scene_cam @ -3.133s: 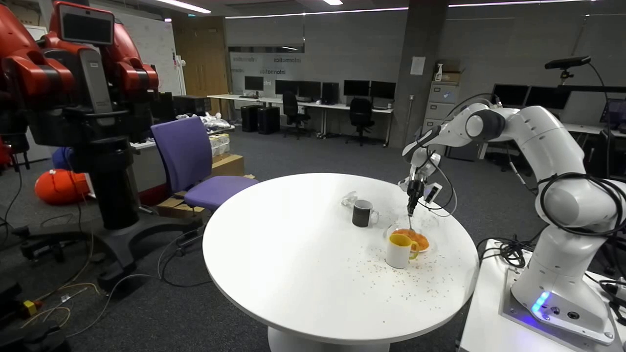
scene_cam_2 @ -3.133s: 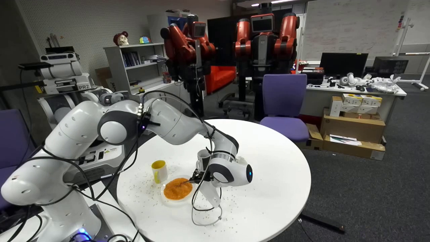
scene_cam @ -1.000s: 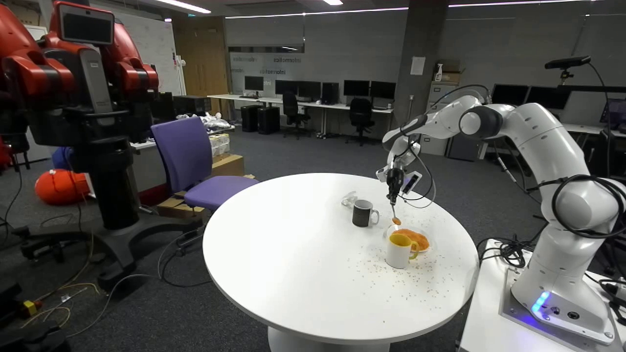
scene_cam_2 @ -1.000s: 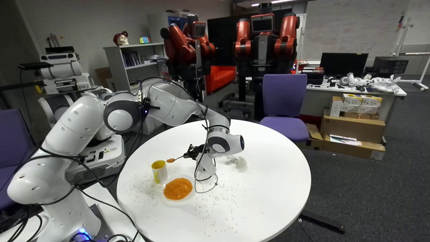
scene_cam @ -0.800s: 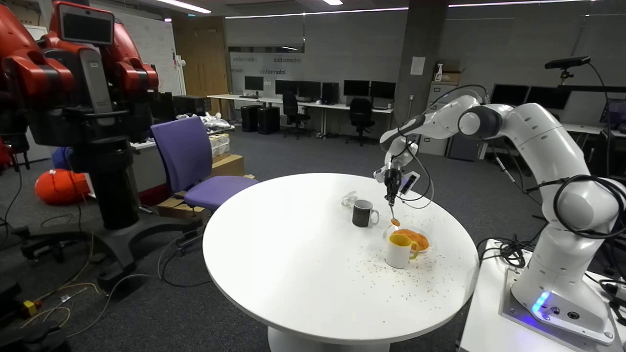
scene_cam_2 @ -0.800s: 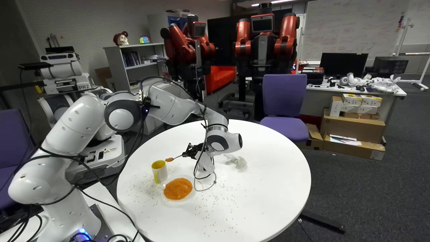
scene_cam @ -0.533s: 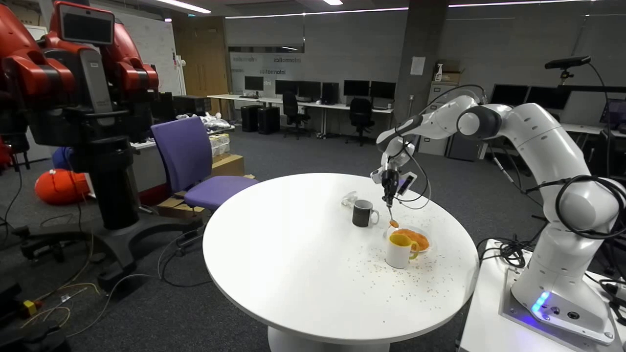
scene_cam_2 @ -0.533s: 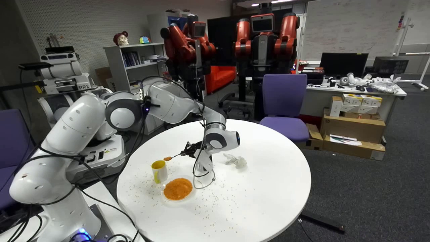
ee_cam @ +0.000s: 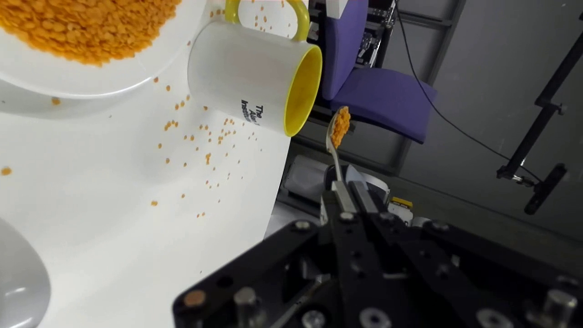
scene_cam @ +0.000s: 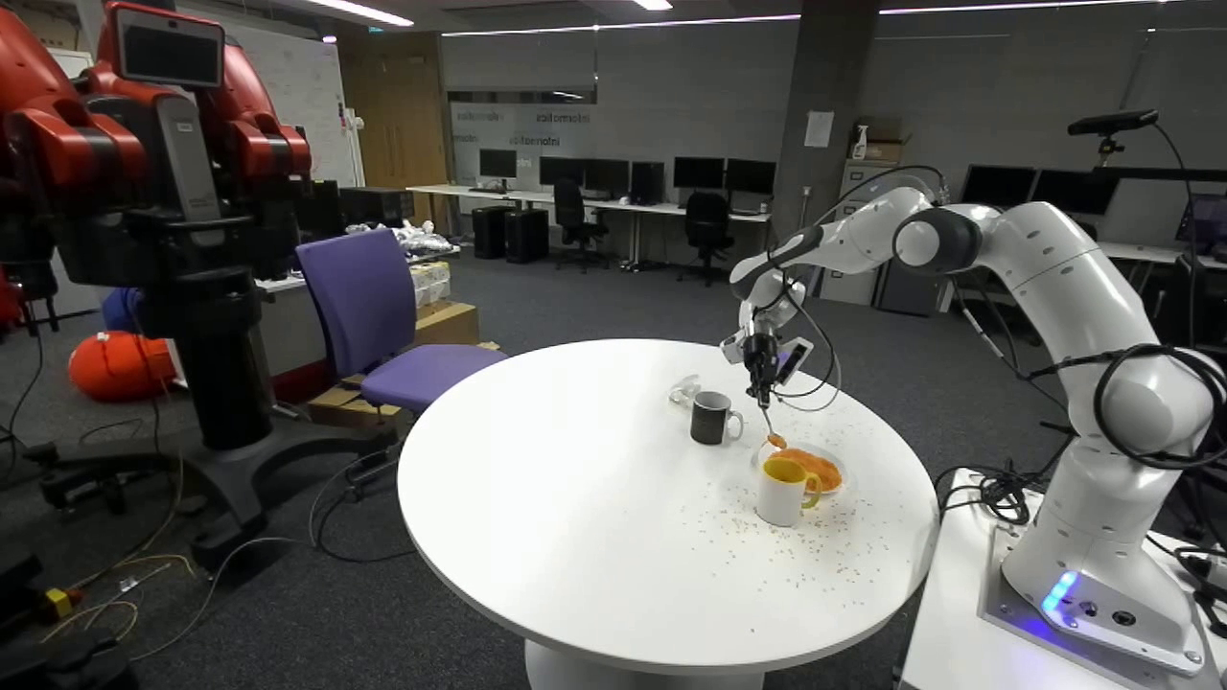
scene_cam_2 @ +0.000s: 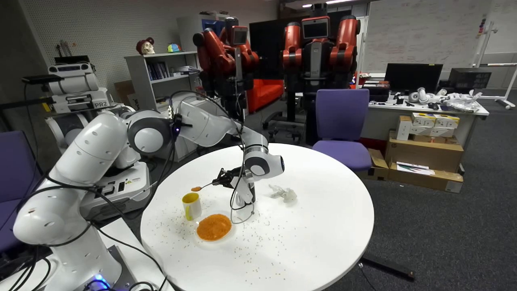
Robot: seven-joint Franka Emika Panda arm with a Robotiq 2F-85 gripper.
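In the wrist view, the claw (ee_cam: 347,187) pinches a spoon (ee_cam: 335,158) full of orange bits (ee_cam: 340,125); black letters (ee_cam: 252,112) show on the white mug (ee_cam: 239,70), but only part of the plate (ee_cam: 150,64) fits. In an exterior view, the dark mug (scene_cam: 708,420) shows whole, and the white mug hides some of the plate. In an exterior view, the arm (scene_cam_2: 198,123) covers most of the dark mug; the plate shows whole, with the spoon up near the white mug's mouth.

There are two mugs (scene_cam: 778,500) (scene_cam: 708,420), one plate (ee_cam: 157,52) and one spoon (ee_cam: 335,156). One round table (scene_cam: 575,498) shows, and two red robots (scene_cam_2: 316,60) (scene_cam_2: 220,60).
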